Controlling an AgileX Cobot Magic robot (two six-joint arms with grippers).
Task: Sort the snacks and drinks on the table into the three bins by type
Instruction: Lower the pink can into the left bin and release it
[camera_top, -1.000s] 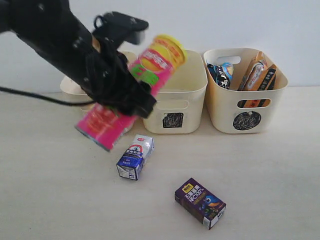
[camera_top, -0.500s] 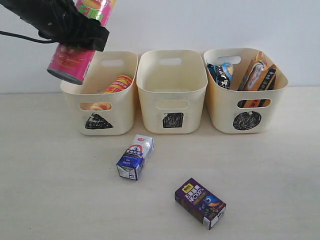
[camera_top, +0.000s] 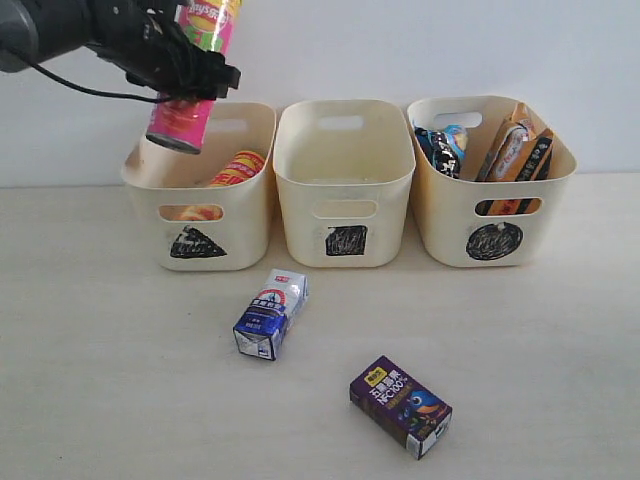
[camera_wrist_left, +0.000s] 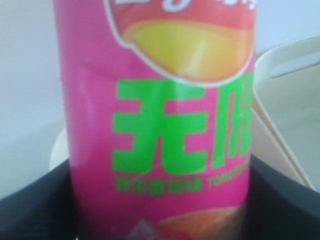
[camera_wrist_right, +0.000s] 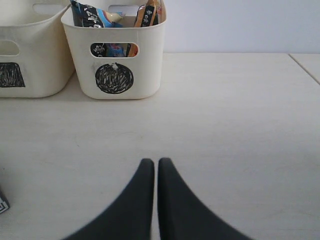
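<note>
The pink can (camera_top: 178, 122) is in the air, almost upright, with its lower end over the opening of the triangle bin (camera_top: 150, 215). It is bright pink with big green characters and a red and yellow logo. The left gripper (camera_top: 188, 75) holds it at the middle, one finger on each side.

The can's top is cut off by the picture edge, and the gripper covers its middle. In the left wrist view the can (camera_wrist_left: 160, 125) is very near and blurred, and the fingers are only dark shapes beside it. The yellow can (camera_top: 237, 168) lies in the same bin, mostly hidden by the wall.

The right gripper (camera_wrist_right: 155, 162) has its fingers pressed together with nothing between them, well above the table (camera_wrist_right: 240, 125).
</note>
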